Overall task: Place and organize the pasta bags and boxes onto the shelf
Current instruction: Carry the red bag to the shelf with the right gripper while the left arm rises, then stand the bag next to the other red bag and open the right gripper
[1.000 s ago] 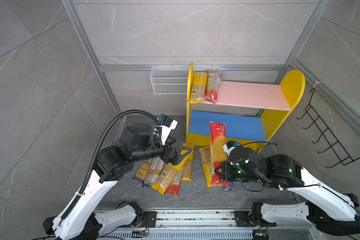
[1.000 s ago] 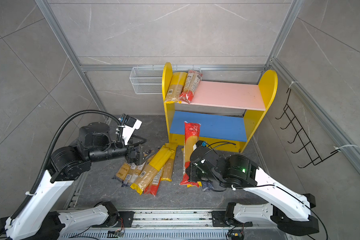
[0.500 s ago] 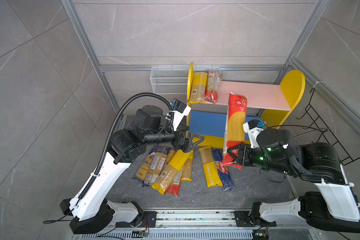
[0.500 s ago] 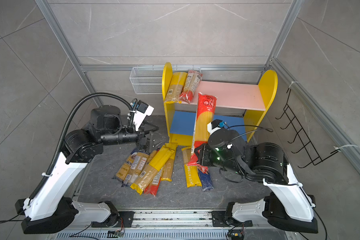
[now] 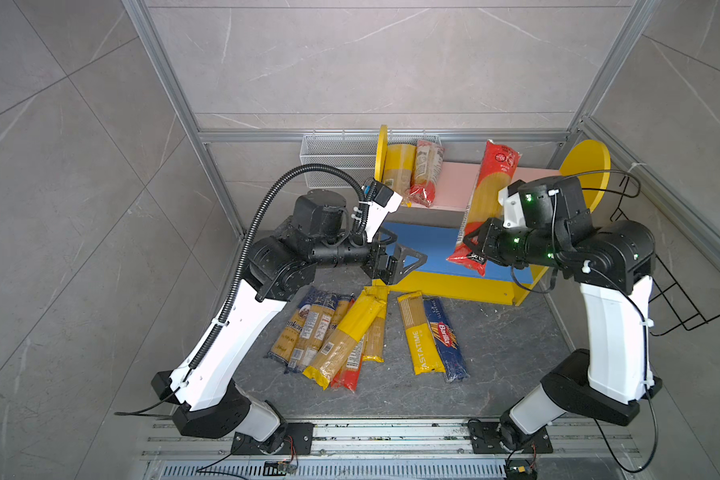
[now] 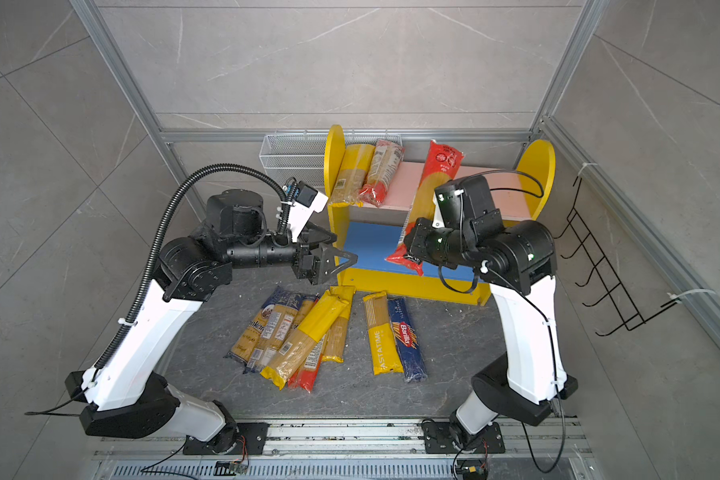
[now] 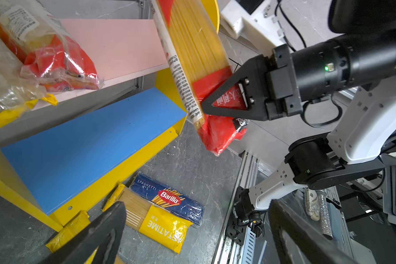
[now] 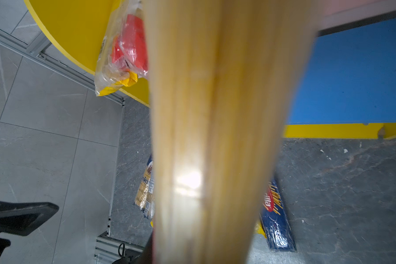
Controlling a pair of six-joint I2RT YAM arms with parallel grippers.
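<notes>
right pincer [image 5: 474,249]: clamped on red packet [image 5: 489,187] base, tip toward 12 o'clock, likely for standing on shelf [image 5: 454,183] | left pincer [image 5: 408,266]: fully spread, empty

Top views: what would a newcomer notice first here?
The red spaghetti packet stands out, held tilted in the air by the right gripper in front of the yellow shelf. Below, a heap of packets lies on the grey mat, with the left gripper open beside the shelf.
</notes>
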